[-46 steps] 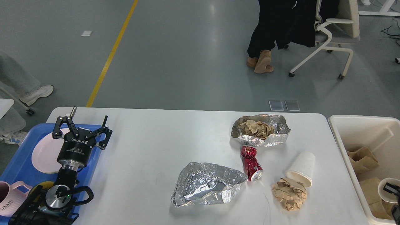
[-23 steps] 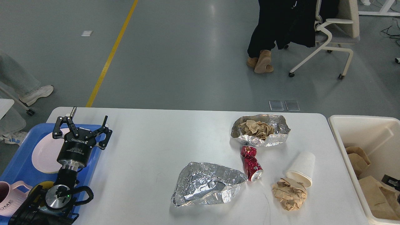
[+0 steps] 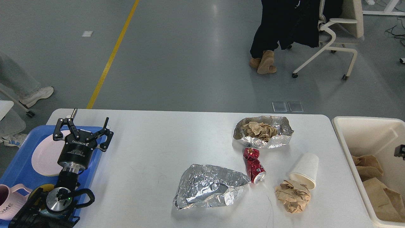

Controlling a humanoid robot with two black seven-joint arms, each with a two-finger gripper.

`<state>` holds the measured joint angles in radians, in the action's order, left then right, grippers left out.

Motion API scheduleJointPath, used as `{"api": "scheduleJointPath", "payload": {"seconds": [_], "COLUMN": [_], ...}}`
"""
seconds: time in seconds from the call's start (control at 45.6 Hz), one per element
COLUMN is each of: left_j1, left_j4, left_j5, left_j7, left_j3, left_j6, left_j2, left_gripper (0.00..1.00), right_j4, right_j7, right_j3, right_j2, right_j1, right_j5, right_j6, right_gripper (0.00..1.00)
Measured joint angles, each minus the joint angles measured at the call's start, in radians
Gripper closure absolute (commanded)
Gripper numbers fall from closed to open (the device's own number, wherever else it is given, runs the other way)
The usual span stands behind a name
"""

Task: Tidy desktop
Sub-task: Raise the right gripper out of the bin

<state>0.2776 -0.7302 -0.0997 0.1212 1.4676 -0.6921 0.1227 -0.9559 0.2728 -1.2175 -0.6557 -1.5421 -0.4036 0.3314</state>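
A wide white desktop (image 3: 152, 152) with rounded corners fills the lower half of the head view. At its left end the left gripper (image 3: 83, 128) hangs above the edge of a blue tray (image 3: 19, 167), its two fingers spread wide apart and holding nothing; the desktop surface starts directly under and to the right of those open jaws. In the tray lie a pale pink plate (image 3: 42, 155) and, nearer the robot, a pink mug (image 3: 8, 204). Well to the right on the desktop sit a crumpled foil sheet (image 3: 208, 186), a crushed red can (image 3: 254, 164) just beside it, a foil tray holding brown paper (image 3: 262, 131), a white paper cup (image 3: 305, 171) lying tipped, and a wad of brown paper (image 3: 292, 196) touching the cup's mouth. Past the desktop's right end stands a cream bin (image 3: 364, 126) with brown paper inside. Only a small dark piece of the right gripper (image 3: 400, 150) shows at the frame edge above the bin; whether its jaws are open or closed cannot be told.
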Motion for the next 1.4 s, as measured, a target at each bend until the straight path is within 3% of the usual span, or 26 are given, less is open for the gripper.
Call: {"api": "scheduleJointPath", "payload": {"seconds": [0.241,0.373,0.658,0.811,0.877,0.965,1.404], "left_j1": [0.0,0.0,-0.001,-0.001,0.0,0.0,0.0], "left_j4": [0.0,0.0,0.0,0.001,0.001,0.001,0.0], "left_j5": [0.0,0.0,0.0,0.0,0.0,0.0,0.0], "left_j7": [0.0,0.0,0.0,0.0,0.0,0.0,0.0], "left_j3": [0.0,0.0,0.0,0.001,0.001,0.001,0.001], "left_j6": [-0.001,-0.001,0.0,0.0,0.0,0.0,0.0], "left_j2": [0.0,0.0,0.0,0.0,0.0,0.0,0.0], "left_gripper": [0.04,0.04,0.04,0.04,0.04,0.04,0.04], "right_j4": [-0.066,-0.185,-0.581,-0.729,-0.756,-0.766,-0.738], "right_j7": [0.001,0.002,-0.015,-0.098,-0.153,-0.189,-0.199], "right_j3": [-0.081,-0.076,-0.073,-0.082,-0.086,-0.1,-0.081], "right_j2": [0.242,0.303,0.313,0.323,0.328,0.338,0.345], "right_j1": [-0.356,-0.572,-1.023,-1.125,-1.135,-1.138,-1.125], "right_j5": [0.011,0.05,0.158,0.176,0.177,0.177,0.185], "right_j6": [0.433,0.567,0.596,0.588,0.587,0.586,0.587], "right_gripper": [0.0,0.0,0.0,0.0,0.0,0.0,0.0]}}
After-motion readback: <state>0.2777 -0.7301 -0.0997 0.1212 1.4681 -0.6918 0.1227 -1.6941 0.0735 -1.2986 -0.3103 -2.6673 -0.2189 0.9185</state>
